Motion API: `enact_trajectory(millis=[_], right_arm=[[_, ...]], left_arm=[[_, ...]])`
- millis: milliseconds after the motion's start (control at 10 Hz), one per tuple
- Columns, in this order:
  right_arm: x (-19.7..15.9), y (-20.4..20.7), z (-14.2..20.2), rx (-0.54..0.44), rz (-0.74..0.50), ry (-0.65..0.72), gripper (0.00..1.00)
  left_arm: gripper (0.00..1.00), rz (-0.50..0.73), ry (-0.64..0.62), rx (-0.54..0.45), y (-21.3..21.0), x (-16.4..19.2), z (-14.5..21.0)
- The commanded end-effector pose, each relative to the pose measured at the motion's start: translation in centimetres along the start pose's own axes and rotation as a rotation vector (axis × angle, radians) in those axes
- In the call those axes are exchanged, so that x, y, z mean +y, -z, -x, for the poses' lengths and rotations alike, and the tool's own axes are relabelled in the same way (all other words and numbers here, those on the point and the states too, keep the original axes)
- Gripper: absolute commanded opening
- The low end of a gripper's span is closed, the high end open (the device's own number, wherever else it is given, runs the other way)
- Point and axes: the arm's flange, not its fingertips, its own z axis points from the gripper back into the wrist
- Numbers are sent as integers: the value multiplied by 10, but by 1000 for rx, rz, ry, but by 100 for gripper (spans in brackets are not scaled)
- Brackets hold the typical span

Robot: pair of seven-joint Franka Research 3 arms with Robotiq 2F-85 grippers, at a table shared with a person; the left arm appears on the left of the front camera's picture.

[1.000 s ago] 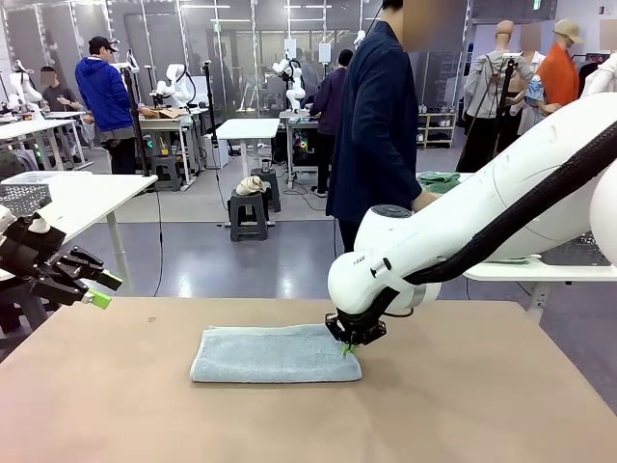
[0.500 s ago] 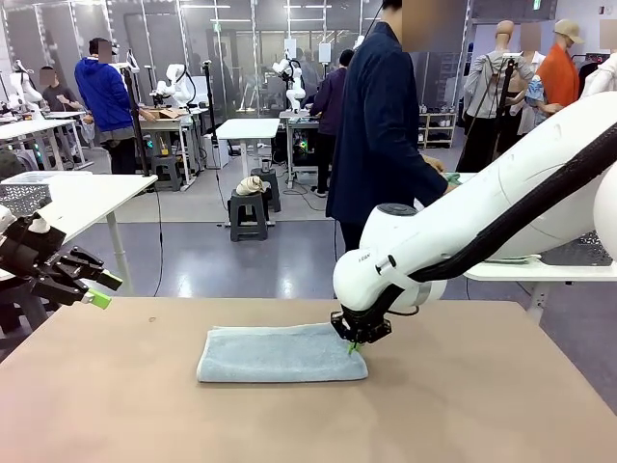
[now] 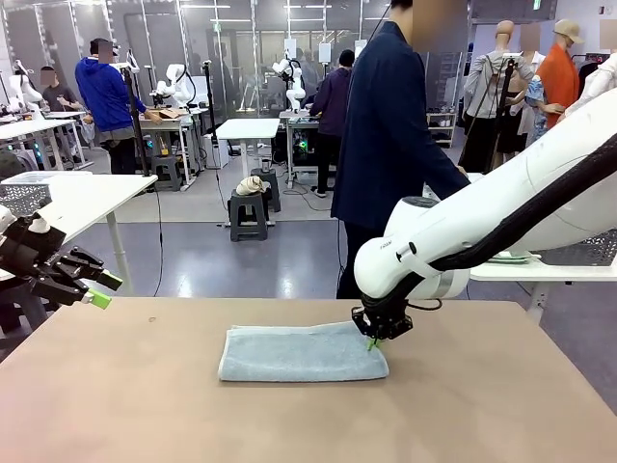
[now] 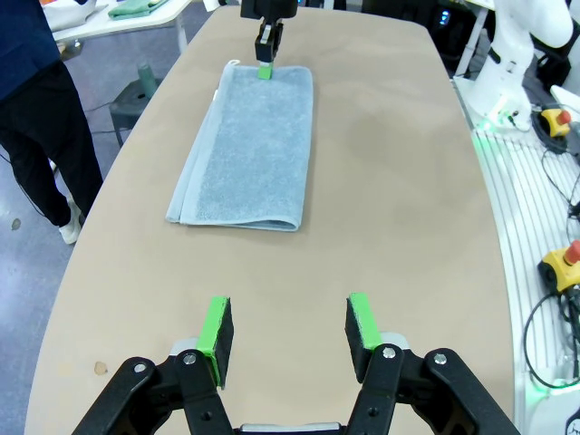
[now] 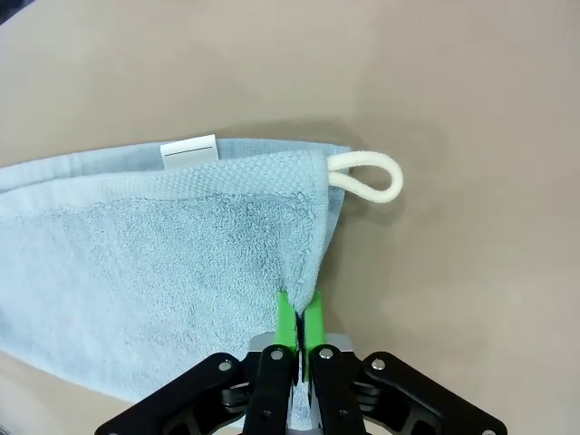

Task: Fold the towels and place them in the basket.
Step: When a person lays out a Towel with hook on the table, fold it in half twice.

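At the desk's (image 3: 145, 405) left edge you have your left gripper (image 3: 104, 290) above the surface, its two green pads (image 4: 216, 331) partly apart with nothing between them. One pale blue towel (image 3: 299, 352) lies folded flat in the middle of the desk, nearer the far edge where one person (image 3: 386, 145) stands. At the towel's right end, your right gripper (image 5: 299, 313) is pinched tight on the cloth's edge, beside its one white loop (image 5: 367, 174) and one label (image 5: 188, 151). One green towel (image 4: 136, 8) lies apart on a white side table (image 4: 86, 29).
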Motion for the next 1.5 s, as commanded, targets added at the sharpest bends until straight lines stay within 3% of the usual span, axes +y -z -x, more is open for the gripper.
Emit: enact_trajectory(millis=[0, 400, 700, 1100, 1400], right_arm=[[-15, -6, 11, 8, -13, 9, 0], [-29, -16, 15, -23, -4, 11, 0], [-12, -54, 8, -87, 19, -25, 0], [52, -111, 16, -112, 90, -66, 0], [117, -118, 24, -89, 201, -20, 0]], left_arm=[[65, 0, 1, -3, -1, 0, 0], [65, 0, 1, -3, -1, 0, 0], [65, 0, 1, -3, -1, 0, 0], [65, 0, 1, -3, -1, 0, 0], [65, 0, 1, -3, -1, 0, 0]])
